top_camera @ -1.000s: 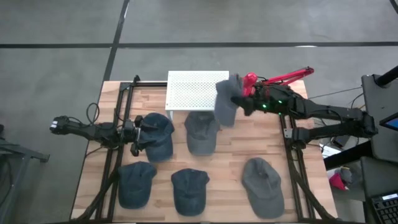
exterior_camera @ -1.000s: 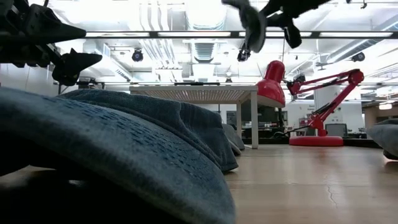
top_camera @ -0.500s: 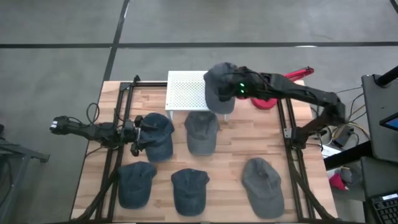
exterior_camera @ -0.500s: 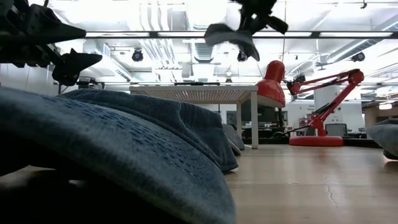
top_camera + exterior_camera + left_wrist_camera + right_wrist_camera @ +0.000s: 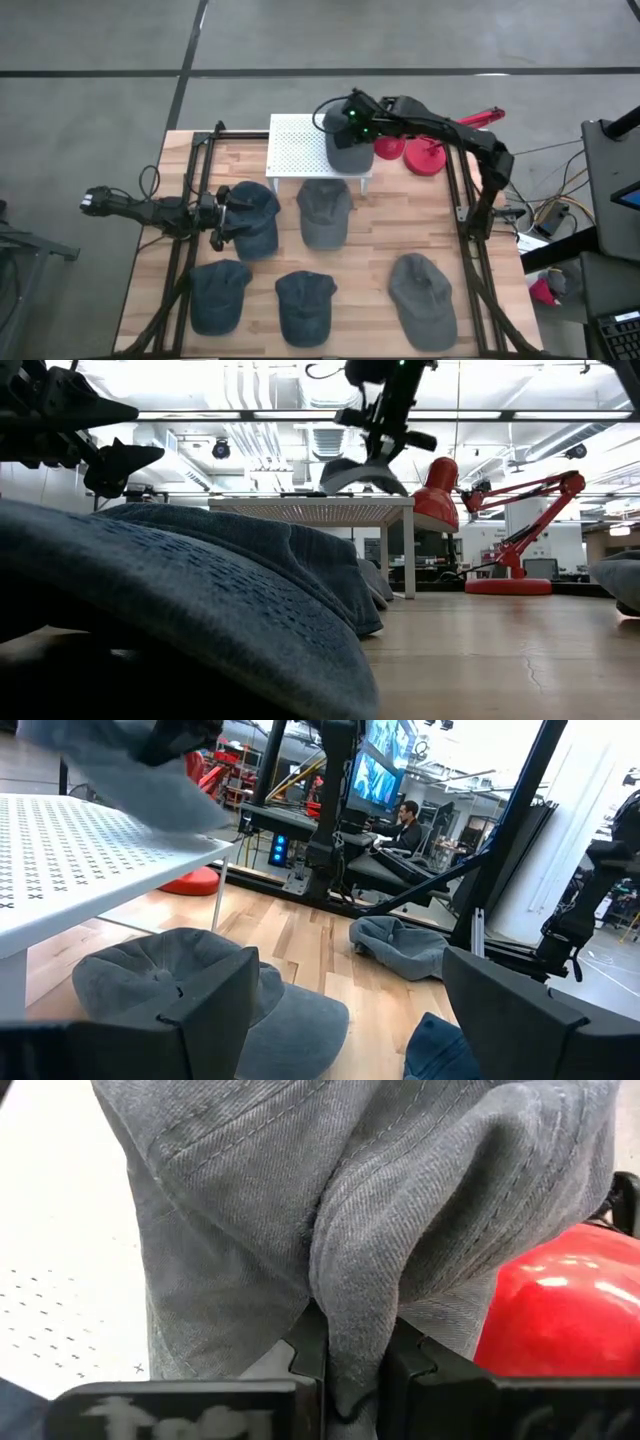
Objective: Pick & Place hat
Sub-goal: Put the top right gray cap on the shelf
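Overhead, the right gripper (image 5: 352,118) pinched a grey denim cap (image 5: 349,150) over the white perforated stand (image 5: 298,150); the left gripper (image 5: 222,215) waited open near a blue denim cap (image 5: 256,215).

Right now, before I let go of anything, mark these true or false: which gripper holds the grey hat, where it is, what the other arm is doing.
1. The right gripper is shut on the grey hat. True.
2. The hat hangs over the white perforated stand. True.
3. The left gripper holds a hat. False: it is open, beside a blue hat.
4. The red lamp stands at the table's left edge. False: it stands right of the stand.
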